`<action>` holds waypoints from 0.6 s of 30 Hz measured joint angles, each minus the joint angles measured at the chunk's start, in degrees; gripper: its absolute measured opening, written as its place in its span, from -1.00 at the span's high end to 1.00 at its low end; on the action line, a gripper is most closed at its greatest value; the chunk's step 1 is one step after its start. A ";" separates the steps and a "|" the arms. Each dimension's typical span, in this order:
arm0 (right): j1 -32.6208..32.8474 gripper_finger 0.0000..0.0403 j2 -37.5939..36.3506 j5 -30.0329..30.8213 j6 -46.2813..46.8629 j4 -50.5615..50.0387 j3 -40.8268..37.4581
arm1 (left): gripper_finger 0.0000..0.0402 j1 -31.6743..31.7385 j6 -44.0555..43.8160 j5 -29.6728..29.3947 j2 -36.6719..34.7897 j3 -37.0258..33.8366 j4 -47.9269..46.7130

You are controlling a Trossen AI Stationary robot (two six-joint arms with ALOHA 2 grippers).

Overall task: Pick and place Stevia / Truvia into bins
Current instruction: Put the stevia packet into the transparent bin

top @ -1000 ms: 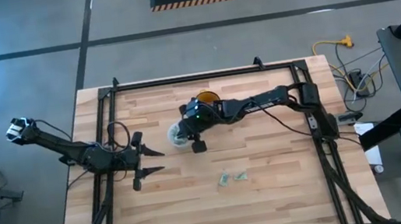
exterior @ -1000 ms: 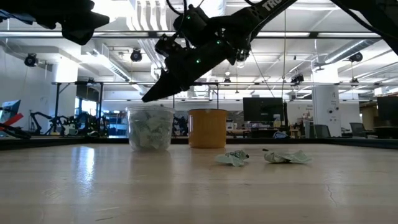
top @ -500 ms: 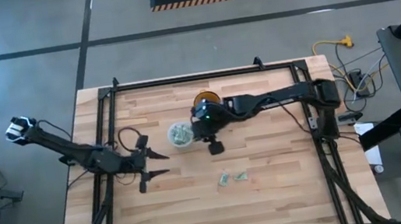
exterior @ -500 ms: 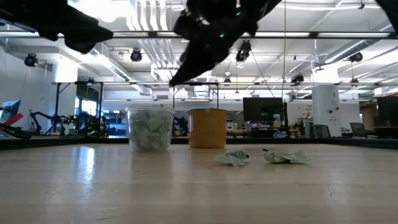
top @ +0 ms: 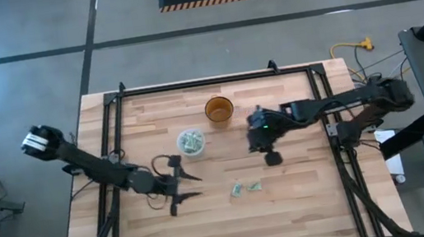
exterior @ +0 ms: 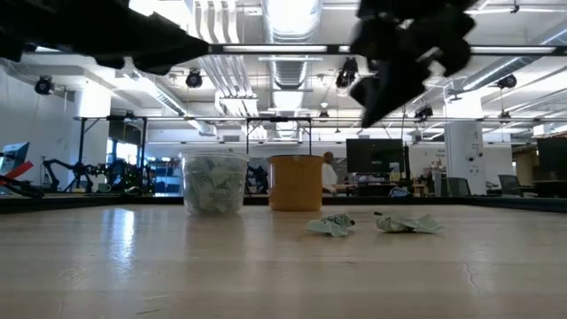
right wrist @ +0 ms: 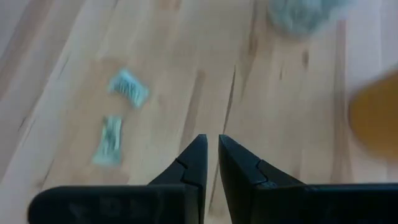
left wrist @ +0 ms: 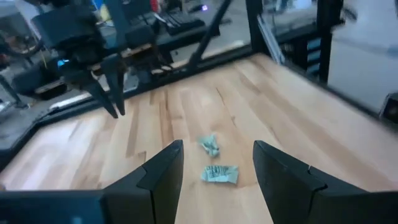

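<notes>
Take the translucent cup (top: 190, 142) as your landmark. Nearest you, toward the front edge from it, two loose sachets (top: 246, 188) lie side by side on the wooden table (top: 307, 205), touching nothing, which looks like why both arms are angled that way. Your left gripper (top: 185, 185) sits front-left of the cup and just beside the sachets, fingers partly open with nothing between them; its wrist view frames both packets (left wrist: 215, 163) in the gap, so it seems lined up for the next pick. Your right gripper (top: 270, 152) hangs to the cup's right, raised off the table, fingers nearly closed with only a thin slit and, as far as you can see, empty. The cup itself already holds a heap of sachets (exterior: 213, 184), so it is evidently the bin in use. Just behind and to its right stands the amber cup (top: 218, 110), close by; whether they touch is unclear. Bare board surrounds the loose pair, giving you open room, though both grippers converging there could crowd each other
</notes>
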 joint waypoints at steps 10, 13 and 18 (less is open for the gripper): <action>-0.11 0.84 -17.50 4.30 6.79 1.83 -15.46 | 0.12 0.20 7.30 2.02 22.00 16.49 -1.99; -0.11 0.84 -21.10 5.19 6.80 3.46 -17.71 | 0.12 0.80 7.23 3.18 27.62 23.00 -8.61; -0.11 0.84 -24.72 5.79 6.80 4.30 -19.42 | 0.12 2.18 4.82 3.21 34.95 33.45 -21.34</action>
